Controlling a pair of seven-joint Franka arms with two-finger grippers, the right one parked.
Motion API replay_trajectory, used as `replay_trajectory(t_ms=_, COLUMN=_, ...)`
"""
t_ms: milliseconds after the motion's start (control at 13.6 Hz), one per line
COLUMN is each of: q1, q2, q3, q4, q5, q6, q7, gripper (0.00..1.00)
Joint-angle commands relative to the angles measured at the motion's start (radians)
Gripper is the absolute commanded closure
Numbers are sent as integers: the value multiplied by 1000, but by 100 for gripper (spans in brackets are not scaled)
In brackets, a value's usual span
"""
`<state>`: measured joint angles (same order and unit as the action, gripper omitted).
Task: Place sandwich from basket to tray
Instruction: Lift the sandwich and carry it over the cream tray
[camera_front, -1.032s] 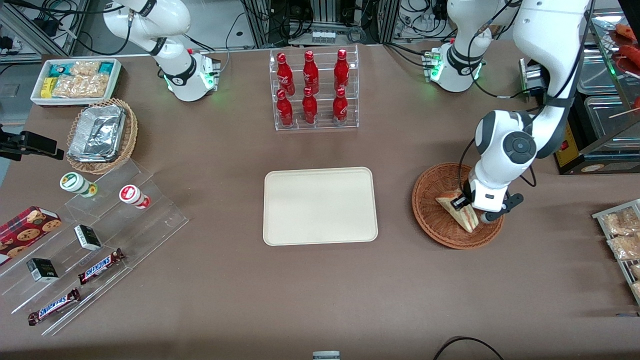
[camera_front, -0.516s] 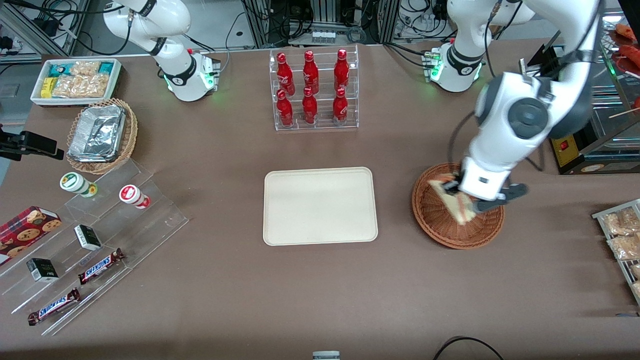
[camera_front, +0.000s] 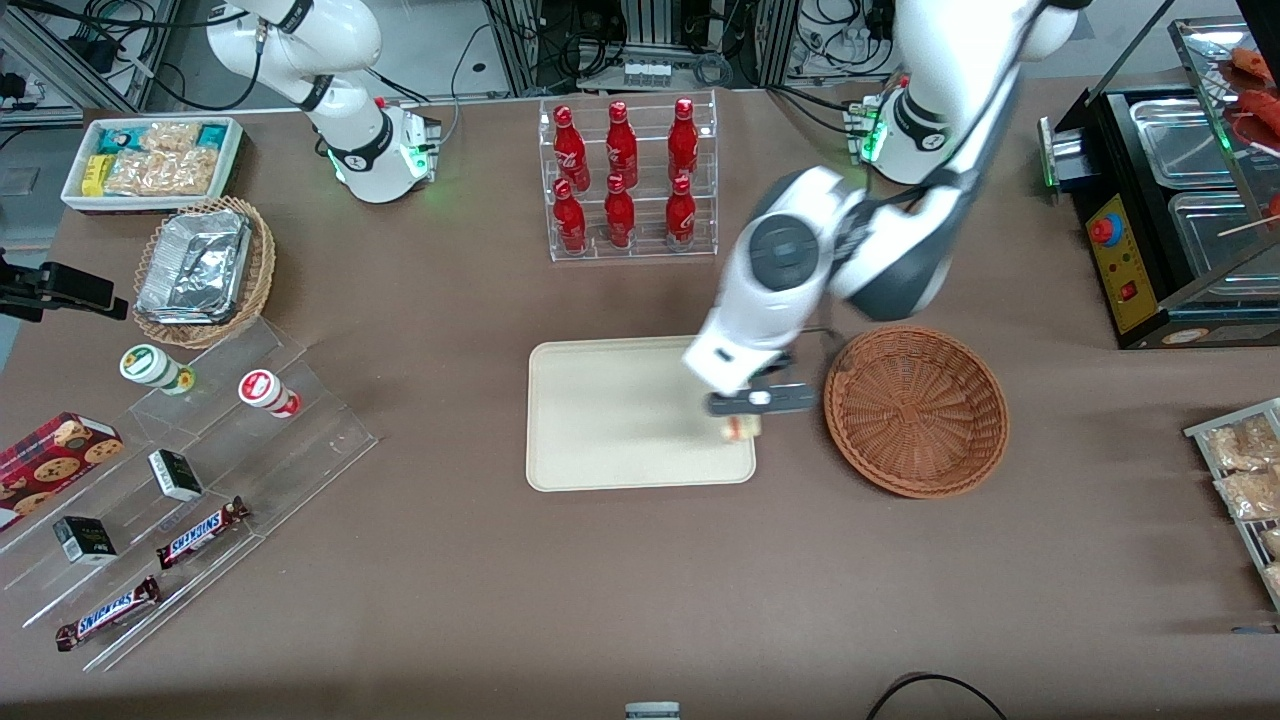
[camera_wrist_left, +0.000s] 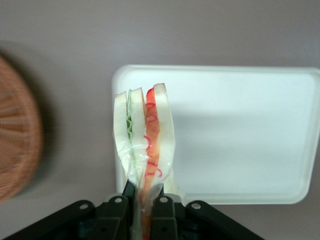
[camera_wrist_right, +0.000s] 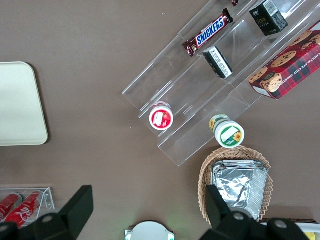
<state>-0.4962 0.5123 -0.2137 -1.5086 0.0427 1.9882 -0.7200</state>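
Tray (camera_front: 620, 415) lies at frame centre in the front view. Gripper (camera_front: 745, 415) hangs over the tray's edge nearest the basket (camera_front: 916, 410), which sits just beside the tray. Front view shows only a scrap of sandwich (camera_front: 740, 430) under the wrist. Wrist view shows the fingers (camera_wrist_left: 162, 210) clamped on the sandwich (camera_wrist_left: 145, 140), wedge clear of the tray (camera_wrist_left: 240, 135).

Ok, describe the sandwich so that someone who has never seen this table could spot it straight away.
Find the cream tray in the middle of the table, beside the round reddish wicker basket. Over the tray's edge nearest that basket, the left arm's gripper is shut on the sandwich, holding it above the tray. It is the only wedge of white bread here, with green and orange-red filling.
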Motion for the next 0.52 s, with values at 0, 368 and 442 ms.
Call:
replay_trajectory(t_ms=0, q1=-77, q2=129, q3=11, q4=154, q5=20, q6=-11, q7=-12, gripper=100)
replay_trajectory(t_ms=368, q1=-130, q2=235, q3=11, q4=157, q5=59, q6=115, q7=-18, gripper=100)
replay_trajectory(t_ms=442, q1=-137, q2=250, q3=13, q4=157, q5=59, q6=126, q7=-18, gripper=100)
